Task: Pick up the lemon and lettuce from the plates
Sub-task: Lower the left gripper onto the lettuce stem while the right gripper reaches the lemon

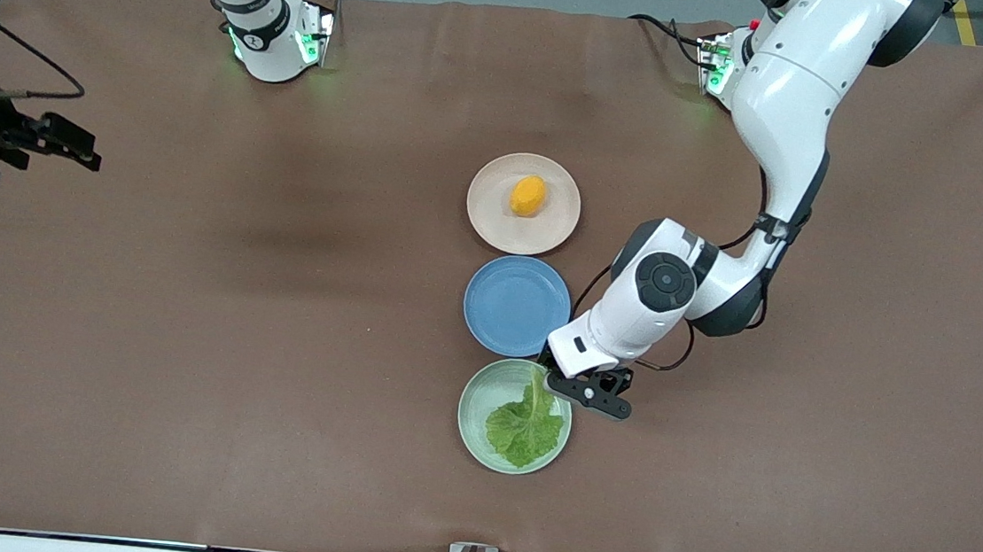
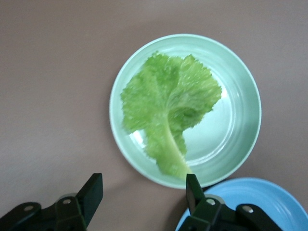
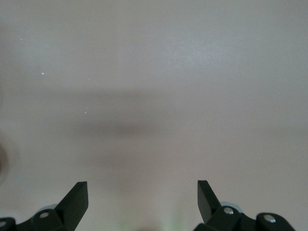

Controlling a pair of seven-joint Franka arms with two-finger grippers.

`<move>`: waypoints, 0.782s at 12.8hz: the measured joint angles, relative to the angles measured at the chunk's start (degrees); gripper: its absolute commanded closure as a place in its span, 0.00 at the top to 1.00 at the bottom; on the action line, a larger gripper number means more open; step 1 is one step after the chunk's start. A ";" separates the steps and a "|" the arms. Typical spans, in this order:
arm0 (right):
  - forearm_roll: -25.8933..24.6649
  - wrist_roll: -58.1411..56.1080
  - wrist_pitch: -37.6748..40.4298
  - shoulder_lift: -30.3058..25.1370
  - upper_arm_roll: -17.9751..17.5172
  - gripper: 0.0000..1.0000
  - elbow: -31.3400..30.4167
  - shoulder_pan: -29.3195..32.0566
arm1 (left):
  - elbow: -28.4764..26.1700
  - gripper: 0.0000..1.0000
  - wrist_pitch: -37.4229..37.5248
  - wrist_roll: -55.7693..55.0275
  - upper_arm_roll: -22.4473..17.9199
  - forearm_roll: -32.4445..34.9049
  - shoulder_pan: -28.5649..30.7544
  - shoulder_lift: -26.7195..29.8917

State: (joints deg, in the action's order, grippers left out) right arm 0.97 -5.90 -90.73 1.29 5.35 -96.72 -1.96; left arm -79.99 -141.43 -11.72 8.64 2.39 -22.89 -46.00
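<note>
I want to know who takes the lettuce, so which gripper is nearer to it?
Left. The left gripper, open, is over the stem end of the lettuce; the right gripper is moving, open, at the right arm's end of the table.

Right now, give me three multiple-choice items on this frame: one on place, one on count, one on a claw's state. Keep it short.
1. Where is the small oval yellow-orange lemon?
A. on the round pale beige-pink plate
B. on the round blue plate
C. on the brown table

2. How many round plates are on the table?
A. two
B. three
C. four

3. How is the left arm's claw?
A. shut on the crinkled green lettuce leaf
B. shut, holding nothing
C. open, over the stem end of the leaf at the rim of the round pale mint-green plate

Answers: 1 A, the fruit sits on the beige-pink plate. 2 B, beige-pink, blue and mint green lie in a row. 3 C, the left wrist view shows both fingers apart, nothing between them.
</note>
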 measured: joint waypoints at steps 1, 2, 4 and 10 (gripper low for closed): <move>0.07 0.03 0.01 1.38 -0.09 1.00 0.49 -0.08 | 0.03 0.73 -2.40 -0.11 0.00 0.00 -0.25 -1.02; 0.22 0.99 0.13 2.14 -0.28 1.00 0.75 -0.45 | 0.07 0.72 -4.92 -0.15 -0.01 0.00 -0.36 -2.11; 2.30 8.58 0.66 2.31 -0.56 1.00 0.79 -2.97 | 0.11 0.72 -9.38 -0.16 -0.02 0.00 -0.46 -4.44; 7.29 45.80 -0.61 2.10 -1.38 1.00 0.62 -22.72 | 0.57 0.62 -13.49 -0.17 -0.03 0.00 -1.66 -7.68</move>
State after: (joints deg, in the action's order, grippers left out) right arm 8.26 39.89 -91.34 3.40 3.97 -96.10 -24.68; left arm -79.42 -154.92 -11.89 8.62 2.39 -24.55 -53.68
